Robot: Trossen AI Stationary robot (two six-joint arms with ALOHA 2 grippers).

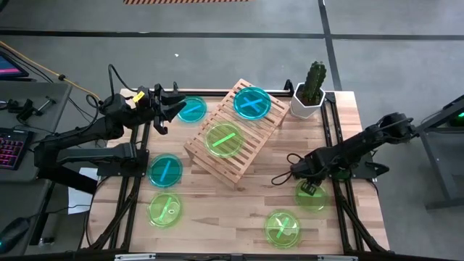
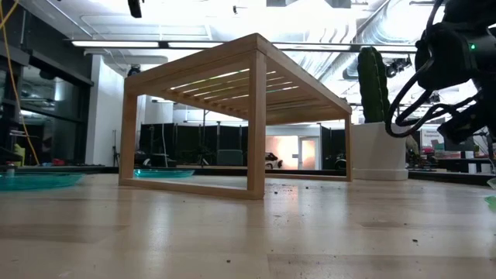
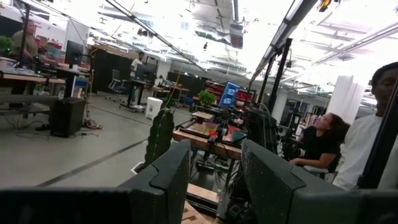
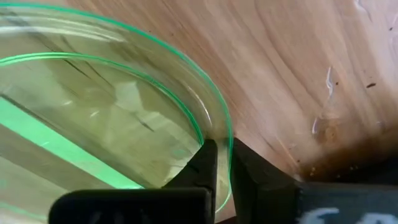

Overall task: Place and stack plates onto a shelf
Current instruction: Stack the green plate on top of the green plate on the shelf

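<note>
The slatted wooden rack stands slantwise mid-table, with a teal plate and a lime-green plate on top. On the table lie a teal plate, another teal one, and green ones. My right gripper is down at a green plate by the right edge, shut on it. My left gripper is open and empty beside the far-left teal plate, facing across the table. My right gripper pinches the green plate's rim between its two fingers. One finger is inside the plate and the other outside, coming slanting down from above. The plate lies close to the tabletop; whether it is lifted, I cannot tell.
A white pot with a cactus stands at the far right corner, next to the rack. In the low view the rack is open underneath. Bare wood lies between the near plates. People sit beyond the table.
</note>
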